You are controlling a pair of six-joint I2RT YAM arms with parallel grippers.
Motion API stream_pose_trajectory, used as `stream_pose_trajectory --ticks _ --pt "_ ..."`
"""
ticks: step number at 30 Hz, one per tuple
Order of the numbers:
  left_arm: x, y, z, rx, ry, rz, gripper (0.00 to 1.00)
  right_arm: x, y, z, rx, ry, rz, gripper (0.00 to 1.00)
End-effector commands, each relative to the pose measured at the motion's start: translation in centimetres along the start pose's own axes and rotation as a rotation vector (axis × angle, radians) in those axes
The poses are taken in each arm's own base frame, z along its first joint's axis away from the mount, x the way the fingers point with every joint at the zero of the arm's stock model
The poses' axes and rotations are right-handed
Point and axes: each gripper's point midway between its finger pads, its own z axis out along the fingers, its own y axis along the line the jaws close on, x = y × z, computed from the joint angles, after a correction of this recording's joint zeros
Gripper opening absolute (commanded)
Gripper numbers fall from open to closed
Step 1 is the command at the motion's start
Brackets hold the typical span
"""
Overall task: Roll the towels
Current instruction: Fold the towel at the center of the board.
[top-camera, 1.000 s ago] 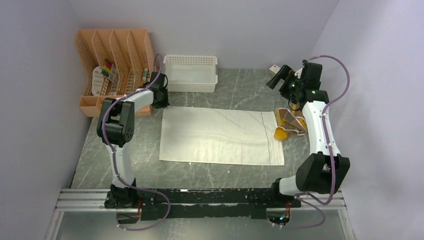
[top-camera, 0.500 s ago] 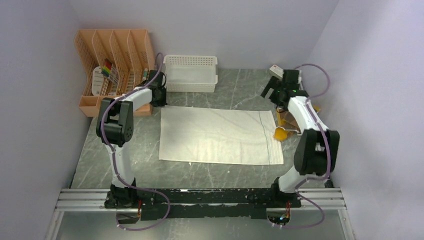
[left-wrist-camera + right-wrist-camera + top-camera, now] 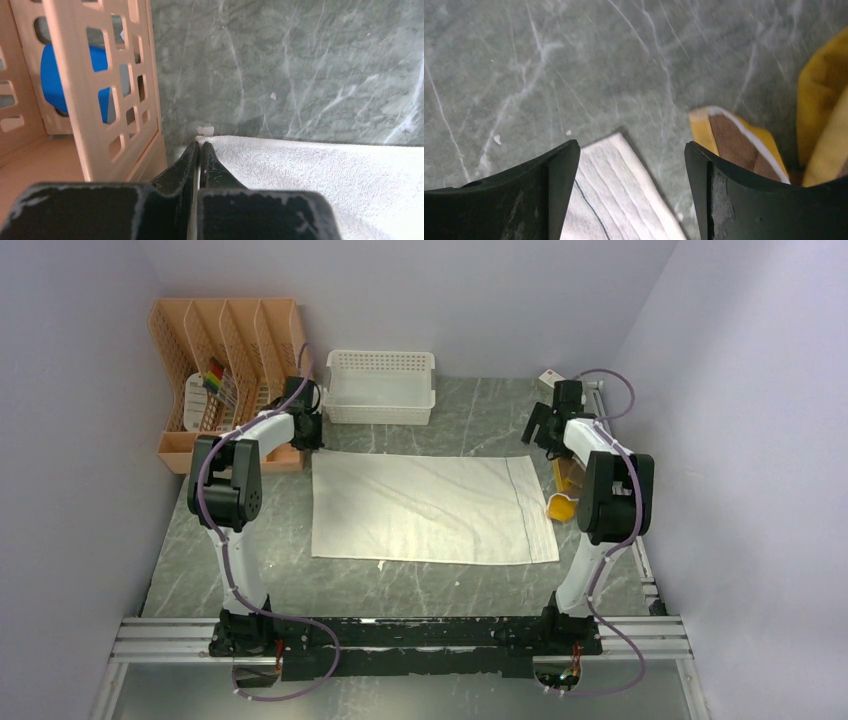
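Squaring the flat white cloth towel with a thin dark stripe (image 3: 430, 508) on the grey marbled table (image 3: 450, 585), ready for rolling.

Pinching the far left corner with left gripper (image 3: 199, 146) fingers pressed together, beside the peach lattice file rack (image 3: 100, 75); hovering the right gripper (image 3: 631, 147), fingers spread, over the far right corner. Lower, close, then pull both corners evenly. Mustard-yellow towel with brown patches (image 3: 744, 145) mostly hidden by the right arm; depth of the left pinch hard to judge.

The white tubular left arm (image 3: 240, 570) at seven o'clock and right arm (image 3: 575, 580) at five have blocky black joints (image 3: 225, 485), looping purple cables (image 3: 335, 648), and, on the left gripper (image 3: 199, 145), scuffed matte-black fingers (image 3: 176, 170).
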Motion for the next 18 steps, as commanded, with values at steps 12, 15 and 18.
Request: stream_pose_trajectory --ticks 12,15,18 --pt "-1.0 -0.5 0.3 0.042 -0.011 0.012 0.07 1.3 0.9 2.9 -0.074 0.039 -0.155 0.54" --pt "-1.0 -0.5 0.3 0.04 -0.009 0.012 0.07 1.9 0.7 3.0 -0.077 0.054 -0.16 0.52" --pt "-1.0 -0.5 0.3 0.04 -0.009 0.011 0.07 2.9 0.6 3.2 -0.074 0.075 -0.171 0.52"
